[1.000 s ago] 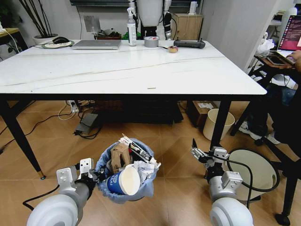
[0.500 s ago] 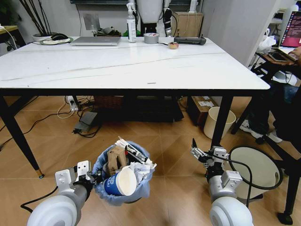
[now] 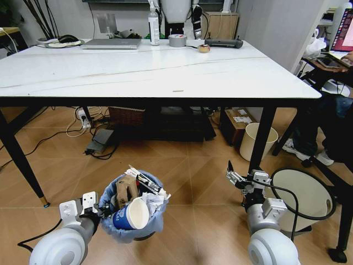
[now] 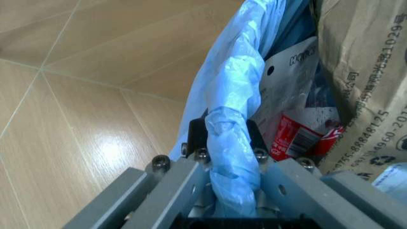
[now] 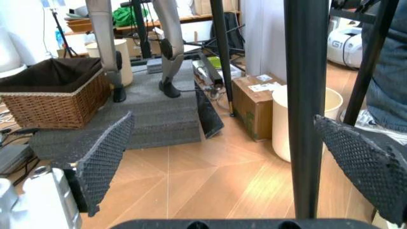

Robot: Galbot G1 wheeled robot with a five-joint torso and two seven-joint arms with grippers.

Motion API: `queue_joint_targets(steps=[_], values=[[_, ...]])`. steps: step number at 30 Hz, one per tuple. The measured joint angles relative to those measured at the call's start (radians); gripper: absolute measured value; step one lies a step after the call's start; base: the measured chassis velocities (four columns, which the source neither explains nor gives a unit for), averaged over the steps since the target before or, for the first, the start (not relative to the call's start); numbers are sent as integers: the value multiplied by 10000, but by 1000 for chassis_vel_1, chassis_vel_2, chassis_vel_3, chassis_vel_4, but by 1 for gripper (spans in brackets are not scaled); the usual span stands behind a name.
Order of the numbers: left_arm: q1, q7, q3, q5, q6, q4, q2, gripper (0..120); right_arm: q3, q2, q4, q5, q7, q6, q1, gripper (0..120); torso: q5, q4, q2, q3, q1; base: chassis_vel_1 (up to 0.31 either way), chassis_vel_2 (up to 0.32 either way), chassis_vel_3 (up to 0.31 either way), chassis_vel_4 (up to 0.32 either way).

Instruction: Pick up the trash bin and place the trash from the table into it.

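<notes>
Trash bin sits low in front of the robot, on or just above the wooden floor (can't tell which), below the near edge of the bench. Blue bag liner folded over the rim. Bin is stuffed with trash: blue paper cup lying on its side at the front, torn brown cardboard behind it, crumpled white paper, red-labelled piece visible inside in the left wrist view. Left tool is at the bin's left rim, its fingers pinching the bag-covered rim between them. Right tool hangs to the right of the bin, well apart from it, near the bench leg, pads spread wide, holding nothing. Cream bucket stands beyond that leg. Bench top carries laptop, spray bottle and tape roll along the far edge.
</notes>
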Motion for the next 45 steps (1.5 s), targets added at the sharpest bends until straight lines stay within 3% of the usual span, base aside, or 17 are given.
queue_joint_targets(steps=[27, 36, 40, 45], values=[[-64, 191, 191, 388, -20, 414, -192, 0, -68, 93, 146, -100, 48, -48, -244, 100, 1, 0, -982, -854, -134, 0, 0, 0, 0], [-144, 622, 185, 867, -312, 1281, -317, 0, -87, 128, 160, -317, -29, -43, -319, 100, 0, 0, -995, -881, -115, 0, 0, 0, 0], [-208, 1599, 113, 1342, -530, 1941, -383, 0, -147, 169, 154, -404, -84, -32, -329, 100, -1, 0, -972, -864, -109, 0, 0, 0, 0], [-280, 2076, 139, 1540, -642, 2364, -472, 0, -167, 139, 122, -460, -105, -29, -337, 100, 0, 0, -953, -850, -106, 0, 0, 0, 0]])
